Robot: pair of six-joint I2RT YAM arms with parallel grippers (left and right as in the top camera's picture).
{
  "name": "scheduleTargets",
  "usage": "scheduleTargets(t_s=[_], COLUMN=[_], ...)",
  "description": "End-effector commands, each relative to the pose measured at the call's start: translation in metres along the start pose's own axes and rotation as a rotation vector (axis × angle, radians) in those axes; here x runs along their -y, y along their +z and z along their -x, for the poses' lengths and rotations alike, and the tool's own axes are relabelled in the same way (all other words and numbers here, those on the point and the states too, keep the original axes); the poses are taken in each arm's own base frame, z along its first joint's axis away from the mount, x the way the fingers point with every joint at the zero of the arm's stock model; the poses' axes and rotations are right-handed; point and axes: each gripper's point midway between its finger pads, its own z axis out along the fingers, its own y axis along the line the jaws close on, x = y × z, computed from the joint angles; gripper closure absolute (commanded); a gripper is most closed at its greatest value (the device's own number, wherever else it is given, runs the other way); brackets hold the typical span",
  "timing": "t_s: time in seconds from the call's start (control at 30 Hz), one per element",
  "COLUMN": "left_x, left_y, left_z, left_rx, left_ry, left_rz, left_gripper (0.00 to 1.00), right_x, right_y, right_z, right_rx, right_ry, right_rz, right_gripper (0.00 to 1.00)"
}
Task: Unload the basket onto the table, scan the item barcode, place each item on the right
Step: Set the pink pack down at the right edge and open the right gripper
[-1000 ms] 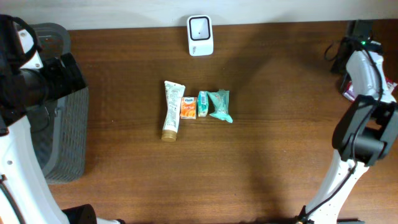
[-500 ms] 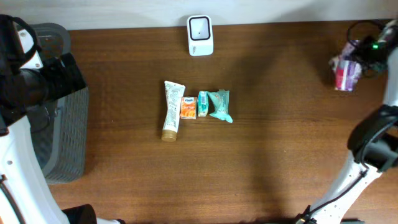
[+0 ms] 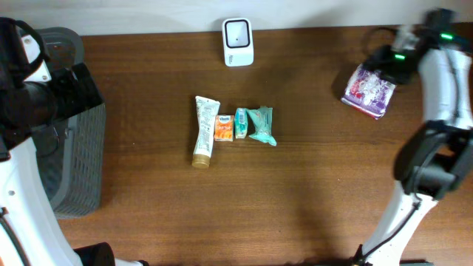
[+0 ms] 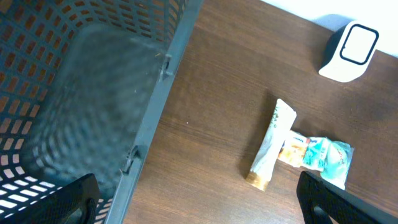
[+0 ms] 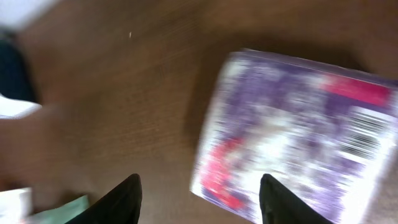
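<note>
Purple packet (image 3: pixel 367 91) lies barcode (image 5: pixel 368 132) up, long axis diagonal.

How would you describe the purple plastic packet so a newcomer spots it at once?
Start at the brown wooden table, then go to its far right corner, beside the white robot arm. The flat purple-and-white plastic packet is there alone, far from the middle row of small items.

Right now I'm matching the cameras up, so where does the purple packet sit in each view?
Overhead: purple packet at upper right.
Left wrist: not in it.
Right wrist: blurred, filling the right half, barcode at its right edge.
Shared landmark: white scanner, top centre overhead, top right in left wrist.
</note>
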Motion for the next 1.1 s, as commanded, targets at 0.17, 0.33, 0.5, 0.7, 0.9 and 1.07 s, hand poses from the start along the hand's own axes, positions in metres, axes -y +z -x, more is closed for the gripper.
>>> scheduleTargets(t_s=[0.17,0.33,0.5,0.7,0.9,1.07], left_x=[-0.002,-0.002,-0.002,-0.002,-0.002,-0.002], left_y=[-0.002,-0.002,-0.002,-0.002,-0.002,-0.002], left_z=[0.0,0.0,0.0,0.0,0.0,0.0], left_rx=[0.007,0.007,0.007,0.007,0.007,0.007], left_ry=[0.009,0.009,0.009,0.009,0.009,0.009], left_rz=[0.005,0.005,0.005,0.005,0.005,0.005], left_gripper=[0.01,0.01,0.01,0.01,0.01,0.01], right_x=[-0.017,0.038,0.025,-0.129,-0.066,0.066], right_y=[0.054,0.089,0.073,-0.023,0.006,-0.028], right_z=[-0.001,-0.021,-0.026,-0.036,-0.072,-0.041], right_rx=[0.181,0.037,-0.06,-0.182,-0.3,-0.192], right_ry=[-0.309,-0.27,-0.18,-0.149,0.001,0.234], right_rz=[-0.885,-0.915,-0.64,0.525,0.559,0.227], right_gripper=[0.19,0.56,0.96,0.96,0.96,0.48])
